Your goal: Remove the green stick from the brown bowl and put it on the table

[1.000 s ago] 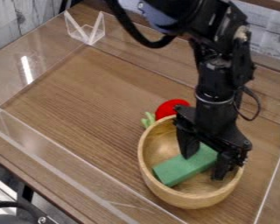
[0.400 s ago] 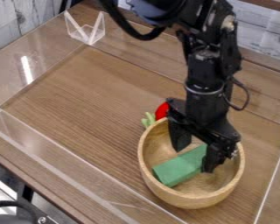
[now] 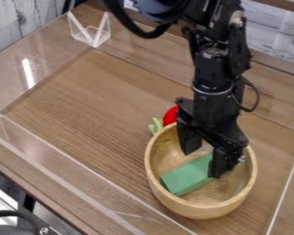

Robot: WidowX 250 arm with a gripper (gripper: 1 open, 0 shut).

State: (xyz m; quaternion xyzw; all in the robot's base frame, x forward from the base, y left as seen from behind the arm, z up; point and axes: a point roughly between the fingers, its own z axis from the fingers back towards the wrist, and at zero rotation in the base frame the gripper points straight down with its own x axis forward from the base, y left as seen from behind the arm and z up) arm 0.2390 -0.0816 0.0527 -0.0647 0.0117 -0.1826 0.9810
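Fingers of the gripper [image 3: 211, 154] hang spread as wide as they go, pointing straight down into the brown bowl [image 3: 175, 197], and they have nothing between them. One finger stands a little left of the middle of the bowl, the other comes down near the right end of the green stick [image 3: 187, 174], which lies tilted on the bowl's floor, its lower left end toward the near rim. I cannot tell whether that right finger actually touches the stick or only stands just in front of it.

Compared with a second ago, the arm stands more upright and the wrist has rolled a little, so the open fingers now line up differently over the stick; the stick itself lies where it lay, untouched. To my eye that is a lining-up move, squaring the fingers across the narrow width of the stick before closing.

So the lift has not begun. The stick is in the bowl, and the table [image 3: 88, 101] to the left lies bare for setting it down. Behind the bowl's far rim sits a red round object with a green stem [image 3: 172, 116], close enough that the arm should lift clear of it.
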